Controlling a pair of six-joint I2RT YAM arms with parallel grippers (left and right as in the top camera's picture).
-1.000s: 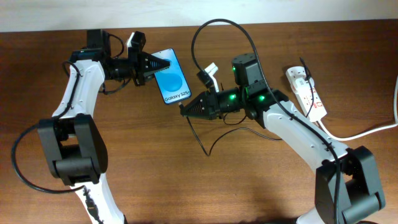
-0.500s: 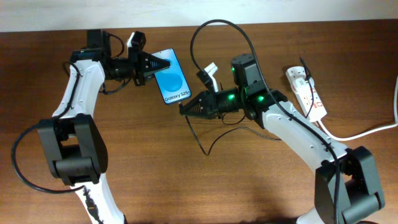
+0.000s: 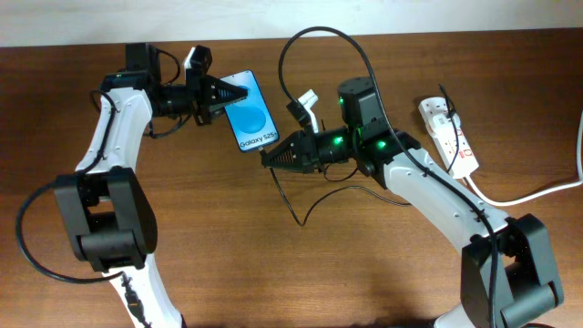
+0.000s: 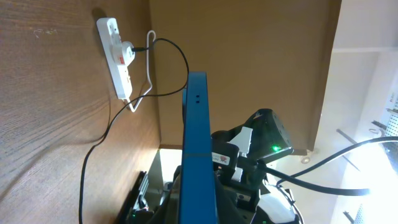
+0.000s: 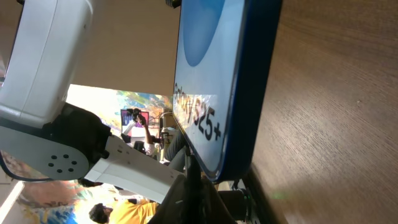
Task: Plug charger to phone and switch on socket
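Observation:
The phone (image 3: 252, 117) is held tilted above the table with its blue screen up. My left gripper (image 3: 225, 94) is shut on its upper left edge; in the left wrist view the phone shows edge-on as a blue bar (image 4: 196, 143). My right gripper (image 3: 271, 158) is shut on the charger's black plug tip (image 5: 192, 167), right at the phone's lower end (image 5: 217, 81). I cannot tell whether the tip is inside the port. The black charger cable (image 3: 308, 208) loops over the table and up behind the right arm. The socket (image 3: 448, 135) lies at the far right.
The socket's thick white cord (image 3: 537, 191) runs off the right edge. A white adapter sits in the socket (image 4: 126, 52) with the black cable (image 4: 171, 68) leaving it. The table's far edge runs along the top of the overhead view.
My right gripper has crept slightly left and up with the plug tip, closer to the phone's lower end. The left gripper and the phone have stayed put.

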